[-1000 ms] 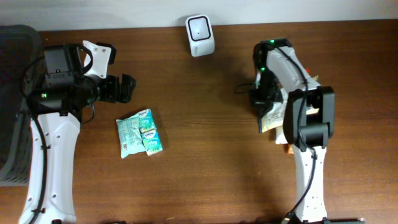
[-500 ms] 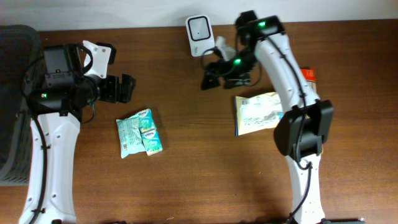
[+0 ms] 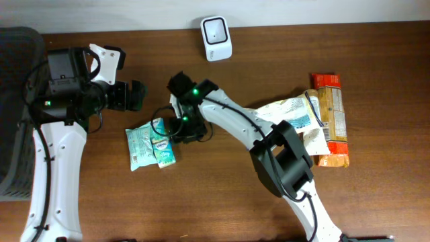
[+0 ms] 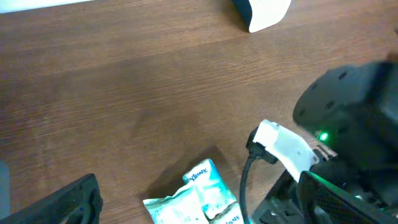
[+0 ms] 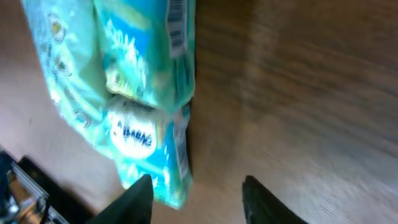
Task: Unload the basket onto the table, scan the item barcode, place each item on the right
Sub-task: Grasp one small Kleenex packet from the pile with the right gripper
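Note:
The item is a teal tissue pack [image 3: 151,144] lying flat on the wooden table, left of centre; a printed barcode shows on it in the right wrist view [image 5: 177,25]. My right gripper [image 3: 180,129] reaches across the table to the pack's right edge and stands open, its left fingertip [image 5: 135,200] beside the pack's corner, gripping nothing. Further left, my left gripper [image 3: 138,95] hangs open above and behind the pack [image 4: 198,196]. The white scanner [image 3: 216,29] stands at the back centre.
A white-and-blue snack bag [image 3: 295,115] and an orange packet [image 3: 330,117] lie at the right. A dark basket [image 3: 13,107] sits at the left edge. The right arm's links [image 3: 235,121] stretch across the middle of the table.
The right arm swung from the snack bags at the right, past the scanner, down to the tissue pack. Its jaws opened and the white-and-blue bag now lies on the table. The left arm stayed still.

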`<state>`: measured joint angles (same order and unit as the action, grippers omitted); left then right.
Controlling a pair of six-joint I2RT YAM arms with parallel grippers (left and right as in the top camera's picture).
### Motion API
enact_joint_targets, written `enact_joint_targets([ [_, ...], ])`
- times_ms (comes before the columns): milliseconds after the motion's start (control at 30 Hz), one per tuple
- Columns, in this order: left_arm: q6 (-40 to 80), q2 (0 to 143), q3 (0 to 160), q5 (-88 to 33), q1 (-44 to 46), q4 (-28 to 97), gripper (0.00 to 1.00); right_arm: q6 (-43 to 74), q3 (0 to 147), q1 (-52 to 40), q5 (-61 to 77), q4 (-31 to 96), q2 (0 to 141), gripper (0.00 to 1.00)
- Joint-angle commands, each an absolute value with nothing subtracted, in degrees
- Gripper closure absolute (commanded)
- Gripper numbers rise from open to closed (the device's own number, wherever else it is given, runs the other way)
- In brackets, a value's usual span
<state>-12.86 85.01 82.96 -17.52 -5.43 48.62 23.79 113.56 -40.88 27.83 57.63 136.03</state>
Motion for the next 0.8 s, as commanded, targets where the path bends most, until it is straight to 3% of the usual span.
enact_joint_targets([
  [0,-13.8,84.2,83.7,-17.6,-5.5,48.7,0.01,27.6,111.0,-43.3,26.3,55.8,135.5,0.56],
  [300,-13.8,84.2,83.7,-17.6,-5.5,48.7,0.01,30.5,105.8,-46.9,24.5,51.6,135.5,0.57],
  [500,-13.8,84.2,83.7,-17.6,-5.5,48.7,0.01,30.5,105.8,-46.9,23.5,51.6,135.5,0.95],
  [567,-13.8,84.2,83.7,-17.6,-5.5,48.7,0.01,30.6,105.8,-46.9,23.5,51.5,135.5,0.96],
  [600,-13.8,84.2,83.7,-17.6,-5.5,48.7,0.01,30.6,105.8,-46.9,23.5,51.5,135.5,0.94],
  [633,-13.8,84.2,83.7,-17.6,-5.5,48.7,0.01,30.6,105.8,-46.9,23.7,51.5,135.5,0.80],
  [667,-13.8,84.2,83.7,-17.6,-5.5,48.7,0.01,31.0,105.8,-46.9,23.7,51.5,135.5,0.57],
  [700,-13.8,84.2,83.7,-17.6,-5.5,48.7,0.01,31.3,105.8,-46.9,23.7,51.4,135.5,0.51],
  [767,-13.8,84.2,83.7,-17.6,-5.5,48.7,0.01,32.0,105.8,-47.5,23.5,50.4,135.8,0.51],
])
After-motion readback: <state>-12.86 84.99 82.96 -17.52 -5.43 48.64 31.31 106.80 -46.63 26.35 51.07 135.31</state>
